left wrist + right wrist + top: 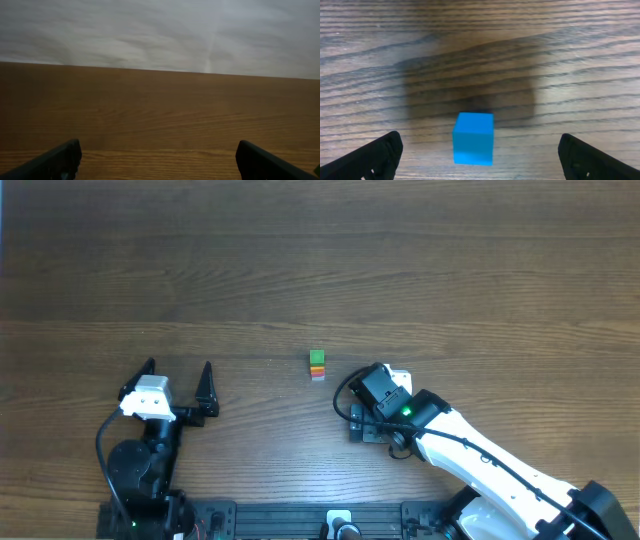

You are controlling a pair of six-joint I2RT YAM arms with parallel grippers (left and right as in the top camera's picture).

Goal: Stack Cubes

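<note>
Near the table's middle: a small stack (317,366) of cubes stands on the table (320,260), a green cube (317,357) on top and an orange cube (317,367) under it; a lowest layer shows below, its colour too small to tell.
Blue cube (473,145): flat on the bare wood, apart from the stack, on the side towards the table's right edge and a little nearer the edge where the arms stand.
Right jaws: spread wide, pointing down over the blue cube, which sits between them and touches neither.
Right arm (480,460): reaches in from the table's near right corner, its wrist just beside the stack.
Left jaws: spread wide, holding nothing, over bare wood well apart from the stack, towards the table's left edge.
Left arm (150,440): folded close above its base at the near left corner.
Done so far: the stack looks built up to the green cube and stands straight.
Left to do: by my reading, the blue cube is the last one; it has yet to be gripped, lifted and set on the green cube.
Stage: late, just ahead of the grasp.
</note>
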